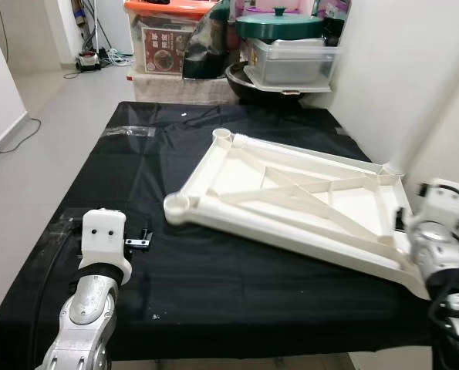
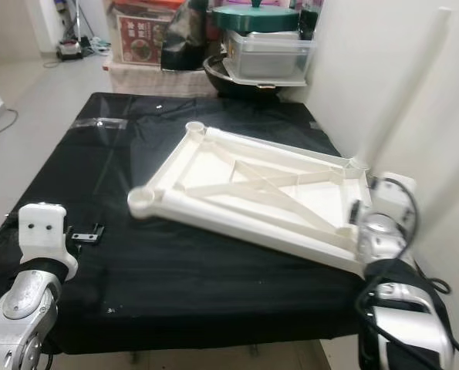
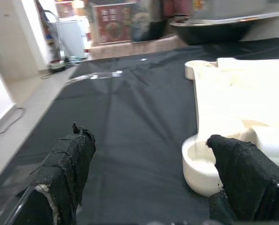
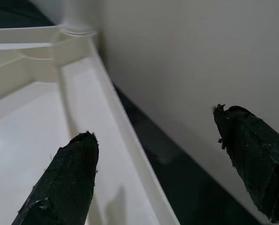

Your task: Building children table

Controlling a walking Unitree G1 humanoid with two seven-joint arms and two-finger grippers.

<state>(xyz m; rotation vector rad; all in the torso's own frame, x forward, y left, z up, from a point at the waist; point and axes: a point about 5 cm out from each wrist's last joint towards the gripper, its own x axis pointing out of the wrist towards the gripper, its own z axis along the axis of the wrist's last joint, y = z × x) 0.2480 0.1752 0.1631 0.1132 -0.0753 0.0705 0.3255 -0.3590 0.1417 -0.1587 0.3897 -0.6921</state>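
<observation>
Right end effector [image 4: 162,164] wide-spread over cream, ribbed, upside-down tabletop [image 1: 291,193].

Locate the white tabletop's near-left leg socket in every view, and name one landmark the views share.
Left eye view: the leg socket sits left of centre on the black cloth.
Right eye view: lower left of the tabletop.
Left wrist view: low, right of centre, beside the left gripper's open fingers.
Right wrist view: not in it; the open right gripper straddles the tabletop's rim.
Shared landmark: the tabletop's rim.
</observation>
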